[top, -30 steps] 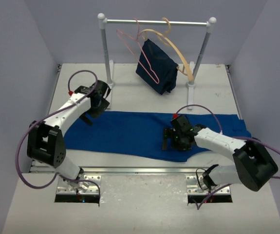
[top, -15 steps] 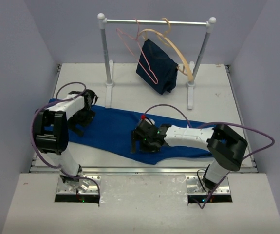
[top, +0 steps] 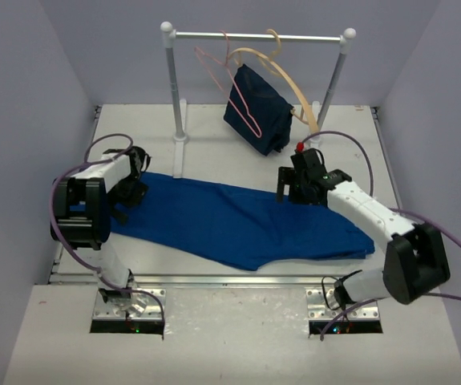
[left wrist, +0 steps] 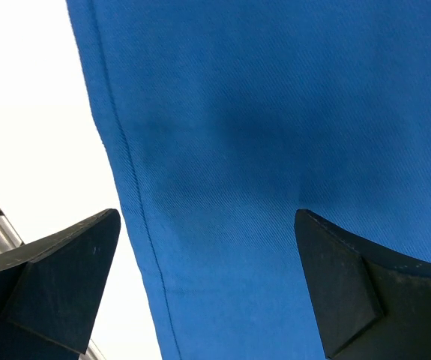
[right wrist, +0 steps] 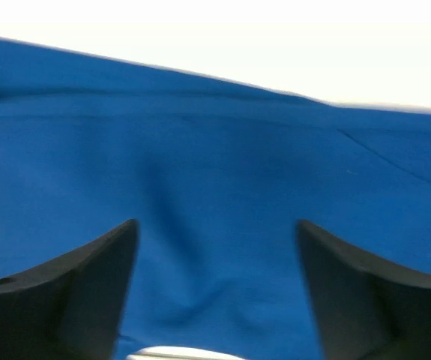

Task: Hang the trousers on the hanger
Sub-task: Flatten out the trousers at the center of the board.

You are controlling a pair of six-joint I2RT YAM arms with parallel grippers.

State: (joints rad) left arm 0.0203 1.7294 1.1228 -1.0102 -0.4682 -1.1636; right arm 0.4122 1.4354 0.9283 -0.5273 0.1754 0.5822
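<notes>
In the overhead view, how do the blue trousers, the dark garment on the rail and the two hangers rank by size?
1. Trousers: largest by far.
2. Dark navy garment: next, covering more area than either hanger.
3. Pink wire hanger and wooden hanger: roughly alike in span, so unranked.

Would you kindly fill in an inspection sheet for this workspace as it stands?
Surface: white table, trousers lie across it.
Job's things: trousers spread flat; pink hanger bare, hooked on the rail.
Clutter: navy garment on a wooden hanger, same rail.
Grippers: left gripper open over the trousers' left end; right gripper open over their far edge.
Cables: purple cables loop from both arms.
Surroundings: pale walls on three sides.
</notes>
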